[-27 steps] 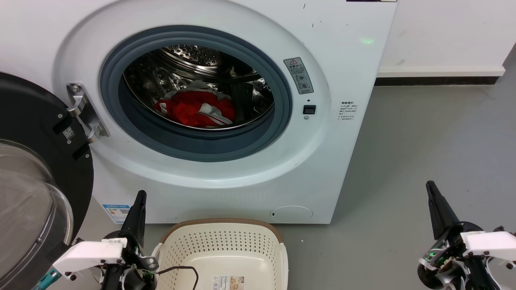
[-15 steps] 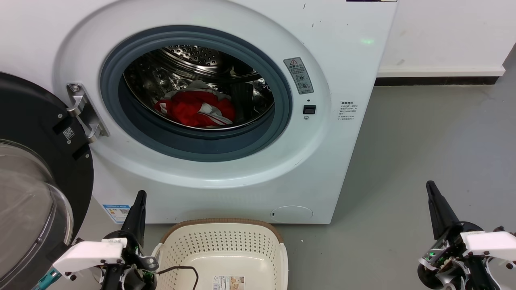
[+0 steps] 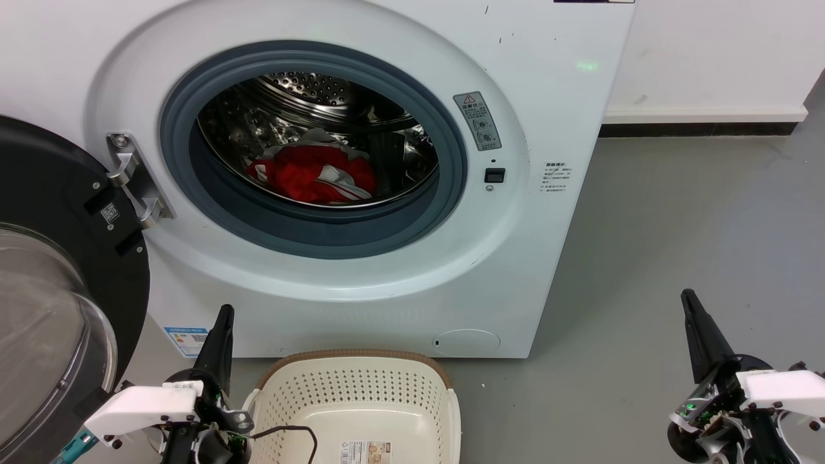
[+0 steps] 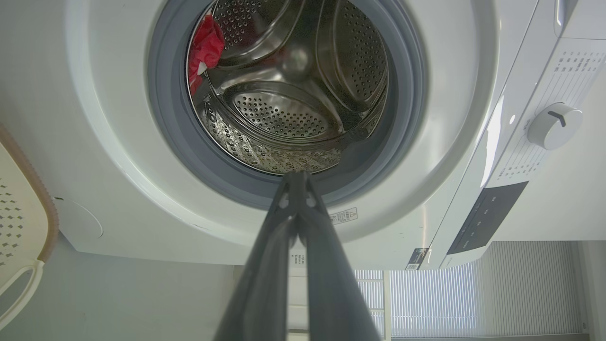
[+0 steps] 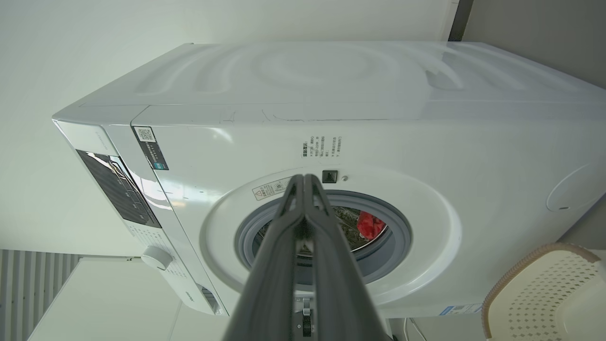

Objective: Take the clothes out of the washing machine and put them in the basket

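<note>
The white washing machine [image 3: 548, 77] stands ahead with its porthole open. Red clothes [image 3: 309, 173] with white panels lie low in the steel drum; a red edge of the clothes [image 4: 204, 45] shows in the left wrist view, and the clothes [image 5: 370, 225] also peek out in the right wrist view. The cream basket [image 3: 361, 386] with a brown rim sits on the floor before the machine and holds nothing. My left gripper [image 3: 223, 314] is shut beside the basket's left side, fingertips together [image 4: 297, 176]. My right gripper [image 3: 688, 298] is shut far to the right, over the floor.
The black-framed glass door [image 3: 58, 309] swings open at the left, close to my left arm. Grey floor [image 3: 677, 245] stretches to the right of the machine up to a white wall [image 3: 709, 51]. A black cable [image 3: 290, 432] loops over the basket's left side.
</note>
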{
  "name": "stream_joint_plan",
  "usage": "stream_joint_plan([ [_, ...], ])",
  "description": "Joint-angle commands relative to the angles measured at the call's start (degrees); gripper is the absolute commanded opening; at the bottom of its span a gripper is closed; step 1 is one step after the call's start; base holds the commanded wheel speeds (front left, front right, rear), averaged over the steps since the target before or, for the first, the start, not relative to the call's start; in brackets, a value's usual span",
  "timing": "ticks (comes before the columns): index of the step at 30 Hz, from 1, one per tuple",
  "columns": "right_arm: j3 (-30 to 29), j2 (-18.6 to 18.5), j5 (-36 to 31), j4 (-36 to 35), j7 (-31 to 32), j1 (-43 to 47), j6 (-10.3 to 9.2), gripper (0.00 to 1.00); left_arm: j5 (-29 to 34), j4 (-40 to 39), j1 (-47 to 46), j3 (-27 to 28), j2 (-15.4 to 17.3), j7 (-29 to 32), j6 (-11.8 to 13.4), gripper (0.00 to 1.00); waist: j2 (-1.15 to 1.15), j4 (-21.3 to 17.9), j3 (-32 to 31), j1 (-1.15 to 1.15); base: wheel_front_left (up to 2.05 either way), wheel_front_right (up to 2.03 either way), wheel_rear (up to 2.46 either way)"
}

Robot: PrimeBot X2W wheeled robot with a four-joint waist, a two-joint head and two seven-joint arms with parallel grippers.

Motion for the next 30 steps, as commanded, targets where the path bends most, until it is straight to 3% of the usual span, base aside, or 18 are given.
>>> stream_joint_plan([
  [1,0.0,0.1,0.2,0.1,0.0,-0.7,-0.02,0.0,0.0,-0.1,-0.3,0.1,-0.1,0.2,-0.1,0.0,0.0,0.0,0.0,0.0,0.0,0.0,0.0],
  [6,0.0,0.1,0.2,0.1,0.0,-0.7,-0.02,0.0,0.0,-0.1,-0.3,0.1,-0.1,0.2,-0.1,0.0,0.0,0.0,0.0,0.0,0.0,0.0,0.0],
  [7,0.0,0.0,0.0,0.0,0.0,0.0,0.0,1.0,0.0,0.0,0.0,0.0,0.0,0.0,0.0,1.0,0.0,0.0,0.0,0.0,0.0,0.0,0.0],
  [20,1.2,0.0,-4.3,-1.5,-3.2,2.1,-0.01,1.0,3.4,-0.7,-0.2,-3.4,0.1,-3.3,0.0,1.0,0.0,0.0,-0.1,0.0,0.0,0.0,0.0],
  [30,2.0,0.0,-19.1,-4.7,-5.8,3.2,-0.01,1.0,16.2,-2.8,-0.7,-4.6,0.1,-5.8,0.0,1.0,0.0,0.3,-0.2,0.0,0.0,0.0,0.0],
])
